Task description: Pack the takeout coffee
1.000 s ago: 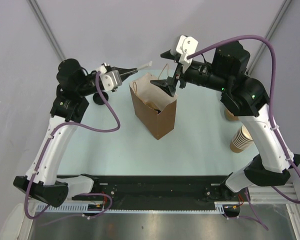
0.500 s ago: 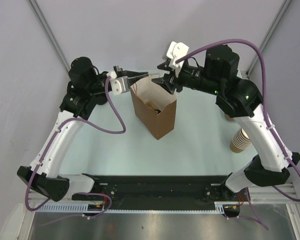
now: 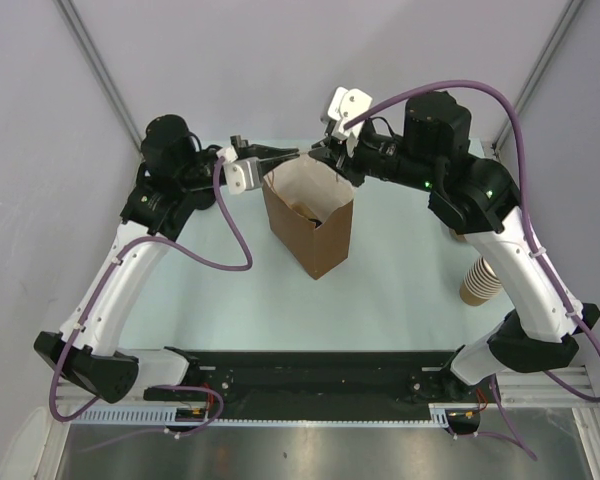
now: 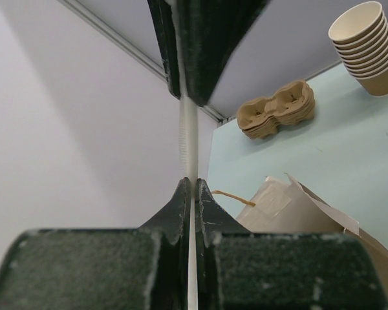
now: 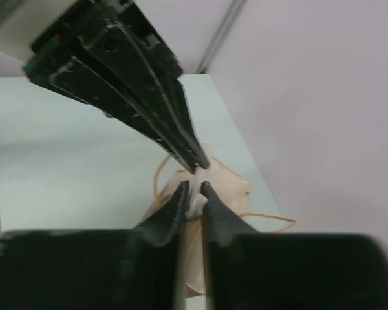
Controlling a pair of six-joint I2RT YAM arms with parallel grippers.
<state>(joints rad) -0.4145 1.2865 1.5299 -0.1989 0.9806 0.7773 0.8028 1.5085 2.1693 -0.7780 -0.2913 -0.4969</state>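
Top external — right hand (image 3: 325, 158) narrowed, now at bag (image 3: 315, 235) rim

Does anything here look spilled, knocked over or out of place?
Nothing spilled or toppled. The brown paper bag stands open, turned askew on the table. At its far rim the left gripper pinches a thin white strip; I can't tell what it is.

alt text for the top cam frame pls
An open brown paper bag stands in the middle of a pale green table, with both arms reaching to its far rim. The left gripper comes from the left and the right gripper from the right, tips nearly meeting. A stack of paper cups lies at the right edge.
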